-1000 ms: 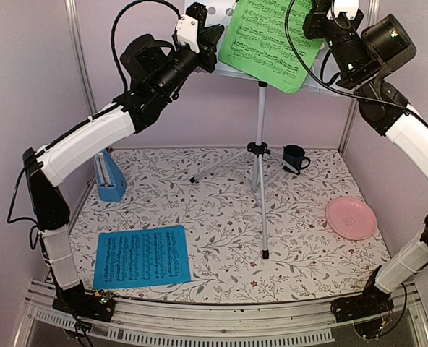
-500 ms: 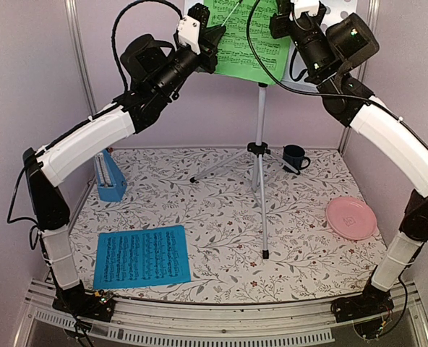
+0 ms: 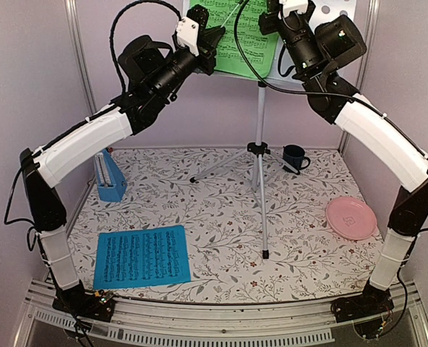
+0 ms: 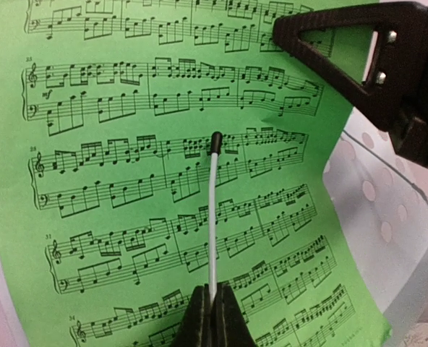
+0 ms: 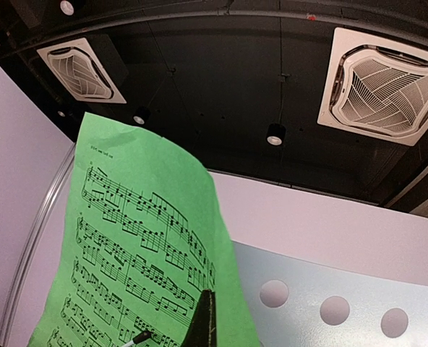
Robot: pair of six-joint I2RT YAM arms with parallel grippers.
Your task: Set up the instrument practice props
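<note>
The green sheet (image 3: 236, 40) stands against the music stand's perforated desk (image 3: 338, 10), high at the back above the silver tripod (image 3: 259, 155). My left gripper (image 3: 217, 32) is shut on a thin white wire arm with a black tip (image 4: 212, 210) that lies across the sheet (image 4: 127, 217). My right gripper (image 3: 270, 20) is shut on the sheet's right edge (image 5: 142, 246), one finger (image 5: 203, 322) in front of the paper. The blue sheet (image 3: 142, 256) lies flat at the table's front left. The blue metronome (image 3: 110, 177) stands at the left edge.
A dark blue mug (image 3: 294, 156) stands behind the tripod's right leg. A pink plate (image 3: 351, 217) lies at the right. The tripod legs spread over the middle of the flowered cloth. Walls close in the back and both sides.
My right gripper has carried the green sheet left and up, from tilted near the desk's middle to nearly upright at its left. The left gripper has barely moved.
</note>
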